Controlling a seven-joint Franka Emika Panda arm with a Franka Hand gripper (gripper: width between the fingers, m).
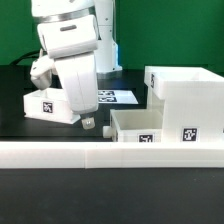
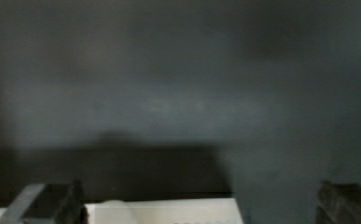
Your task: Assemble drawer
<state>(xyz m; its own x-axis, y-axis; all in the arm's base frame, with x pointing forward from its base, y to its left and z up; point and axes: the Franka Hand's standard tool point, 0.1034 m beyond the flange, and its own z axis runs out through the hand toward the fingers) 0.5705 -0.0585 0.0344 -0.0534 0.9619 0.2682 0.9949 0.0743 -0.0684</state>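
Gripper (image 1: pixel 88 122) hovering wide open, empty; first tray (image 1: pixel 50 103) lying loose at 9 o'clock from housing (image 1: pixel 186 88), second tray (image 1: pixel 134 125) seated in housing, pulled open.

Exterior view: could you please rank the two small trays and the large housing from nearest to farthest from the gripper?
1. Left tray, right beside the gripper, on the exterior view's left.
2. Second tray, toward the exterior view's right of the gripper.
3. Large housing, farthest, at the exterior view's right edge.

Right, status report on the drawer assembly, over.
Gripper open. Small tray beside it; second tray in housing, pulled open. Nothing blocking gripper.
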